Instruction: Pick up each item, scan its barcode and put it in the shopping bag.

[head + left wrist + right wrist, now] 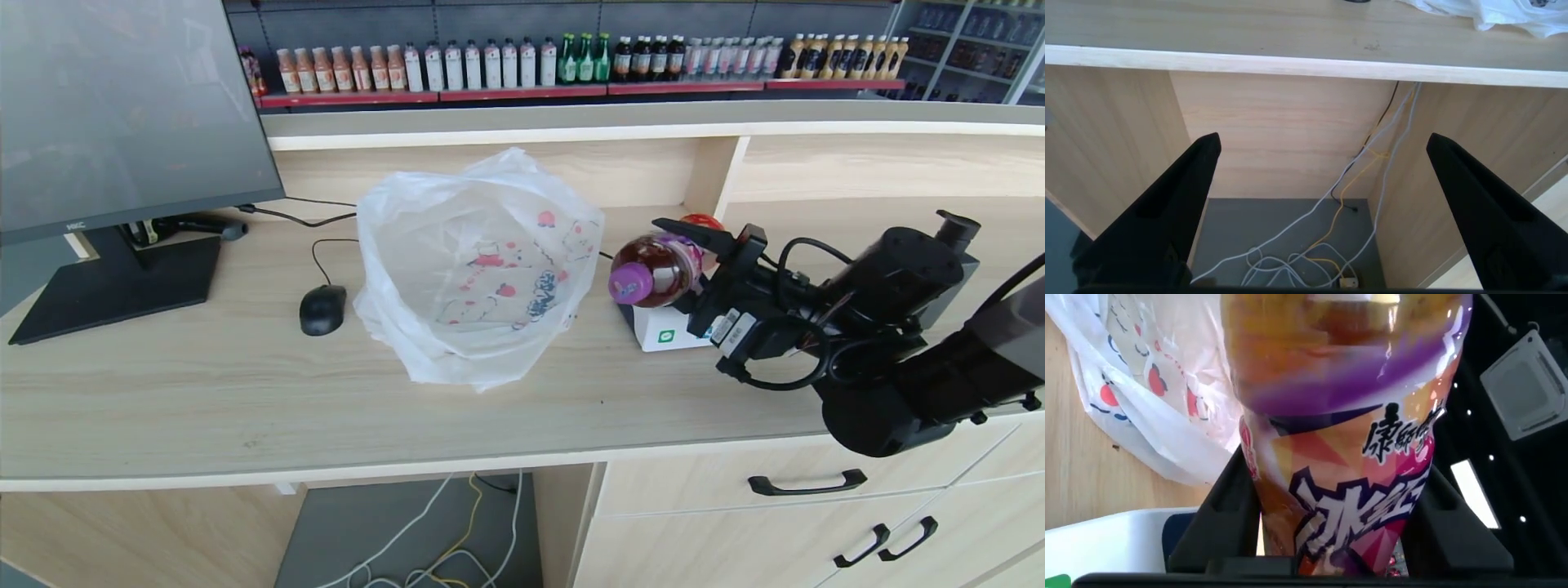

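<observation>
Currently grips purple-capped drink bottle [653, 273] sideways in right end effector [684, 263], just above white box [665, 333], close beside shopping bag [478, 261] on tabletop [204, 392]. Holds left end effector [1323, 145] spread open in front of tabletop edge. Advise turning barcode toward box, then lifting clear over bag rim.

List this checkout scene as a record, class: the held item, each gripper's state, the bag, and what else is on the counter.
held item: bottle with a purple cap, lying sideways
right gripper: shut on the bottle, above a white box
left gripper: open, in front of the counter edge, with cables beyond it
shopping bag: open, standing on the counter, on the bottle's left
also on counter: mouse, monitor
</observation>
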`<state>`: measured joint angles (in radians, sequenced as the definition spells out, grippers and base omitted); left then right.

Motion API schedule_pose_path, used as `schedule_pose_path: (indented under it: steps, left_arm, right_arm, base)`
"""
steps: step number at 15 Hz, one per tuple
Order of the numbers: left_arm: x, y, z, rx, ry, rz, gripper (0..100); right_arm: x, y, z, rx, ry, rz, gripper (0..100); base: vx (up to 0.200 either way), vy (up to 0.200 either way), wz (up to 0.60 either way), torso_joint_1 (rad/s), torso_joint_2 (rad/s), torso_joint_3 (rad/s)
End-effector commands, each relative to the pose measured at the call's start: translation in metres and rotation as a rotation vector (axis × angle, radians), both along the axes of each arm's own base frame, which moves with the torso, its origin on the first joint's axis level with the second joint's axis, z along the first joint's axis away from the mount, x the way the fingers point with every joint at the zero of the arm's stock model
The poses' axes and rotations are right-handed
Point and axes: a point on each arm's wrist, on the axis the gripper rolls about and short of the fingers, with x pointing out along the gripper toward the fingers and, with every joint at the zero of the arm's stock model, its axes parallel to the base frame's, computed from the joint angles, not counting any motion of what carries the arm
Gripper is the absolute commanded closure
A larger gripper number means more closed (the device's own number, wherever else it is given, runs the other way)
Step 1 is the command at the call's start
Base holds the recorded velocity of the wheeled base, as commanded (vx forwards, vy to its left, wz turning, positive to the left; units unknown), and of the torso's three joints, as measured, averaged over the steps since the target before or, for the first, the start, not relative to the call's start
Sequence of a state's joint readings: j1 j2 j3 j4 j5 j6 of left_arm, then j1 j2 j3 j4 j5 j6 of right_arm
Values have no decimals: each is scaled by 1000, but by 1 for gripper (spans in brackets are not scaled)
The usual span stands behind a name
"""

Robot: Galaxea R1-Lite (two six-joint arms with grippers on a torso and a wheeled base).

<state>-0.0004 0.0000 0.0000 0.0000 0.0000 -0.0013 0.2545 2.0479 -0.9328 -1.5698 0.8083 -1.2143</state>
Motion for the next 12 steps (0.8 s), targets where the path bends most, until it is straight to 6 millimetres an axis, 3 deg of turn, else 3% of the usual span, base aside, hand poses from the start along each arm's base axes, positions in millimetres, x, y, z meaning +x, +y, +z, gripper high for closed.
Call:
schedule_pose_path:
  steps: [1,12]
  left_arm:
    - [0,0,0,0,0,-1,0]
    - [0,0,0,0,0,0,0]
  right_arm:
    - [3,0,-5,-3,10,-1,100]
    - [5,1,-9,-8,19,1,100]
  base:
    - [0,0,0,0,0,0]
    - [0,0,0,0,0,0]
